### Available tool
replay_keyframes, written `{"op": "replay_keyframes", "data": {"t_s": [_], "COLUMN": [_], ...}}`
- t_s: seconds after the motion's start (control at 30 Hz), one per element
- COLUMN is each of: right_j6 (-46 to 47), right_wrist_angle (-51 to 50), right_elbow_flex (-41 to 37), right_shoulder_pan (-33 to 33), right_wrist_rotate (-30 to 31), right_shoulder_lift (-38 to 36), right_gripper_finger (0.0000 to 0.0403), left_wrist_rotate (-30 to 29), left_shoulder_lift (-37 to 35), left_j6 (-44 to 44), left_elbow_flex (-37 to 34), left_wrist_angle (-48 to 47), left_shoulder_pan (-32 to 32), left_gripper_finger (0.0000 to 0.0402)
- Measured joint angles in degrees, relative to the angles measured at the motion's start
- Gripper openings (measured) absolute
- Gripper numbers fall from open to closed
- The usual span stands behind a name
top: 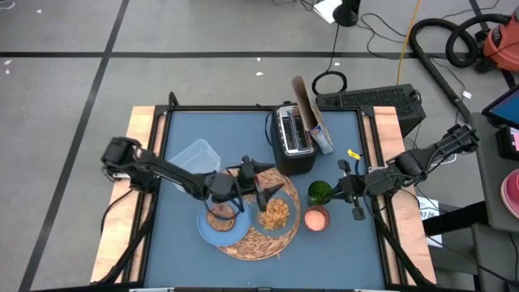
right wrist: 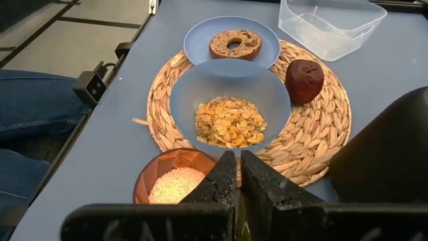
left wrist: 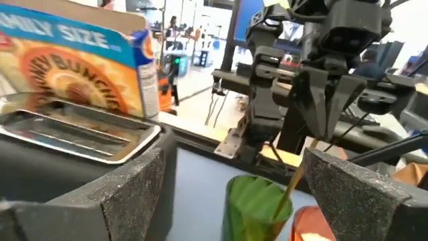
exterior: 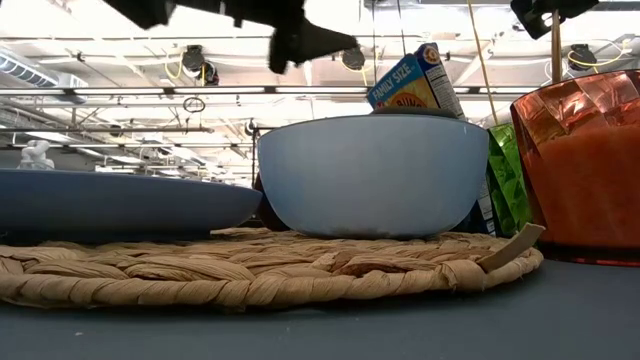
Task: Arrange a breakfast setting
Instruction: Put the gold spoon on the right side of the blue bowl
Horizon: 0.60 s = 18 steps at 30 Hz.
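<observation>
high view straight down – low view table-level, close – both share mat

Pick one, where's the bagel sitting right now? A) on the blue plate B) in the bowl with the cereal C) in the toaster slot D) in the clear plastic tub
A: the right wrist view shows the bagel lying on the blue plate, behind the bowl that holds the cereal.

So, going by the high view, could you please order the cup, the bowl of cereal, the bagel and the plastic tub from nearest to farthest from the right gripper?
From the right gripper, at the table's right edge:
1. Orange-pink cup, just beside the mat's right rim.
2. Bowl of cereal, on the mat's right half.
3. Bagel, on the blue plate, under the left arm.
4. Clear plastic tub, far left, off the mat.
</observation>
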Motion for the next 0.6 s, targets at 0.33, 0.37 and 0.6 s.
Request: {"op": "replay_keyframes", "data": {"t_s": [0.33, 0.37, 0.6], "right_j6": [-0.4, -0.8, -2.5], "right_wrist_angle": [0.7, 1.0, 1.8], "right_elbow_flex": [0.0, 0.0, 0.0], "right_shoulder_pan": [0.0, 0.0, 0.0], "right_wrist_rotate": [0.0, 0.0, 0.0], "right_shoulder_lift": [0.0, 0.0, 0.0], "right_gripper_finger": [0.0003, 0.0003, 0.0003], "left_wrist_rotate": [5.5, 5.9, 10.2], "left_shoulder_lift": [14.9, 16.3, 23.2], "left_j6": [4.9, 5.4, 5.4], "left_elbow_flex": [17.7, 19.9, 30.6], "left_wrist_angle": [-7.0, -8.8, -15.2], "left_shoulder_pan": [1.6, 1.7, 2.7], "left_gripper_finger": [0.0358, 0.0358, 0.0358]}}
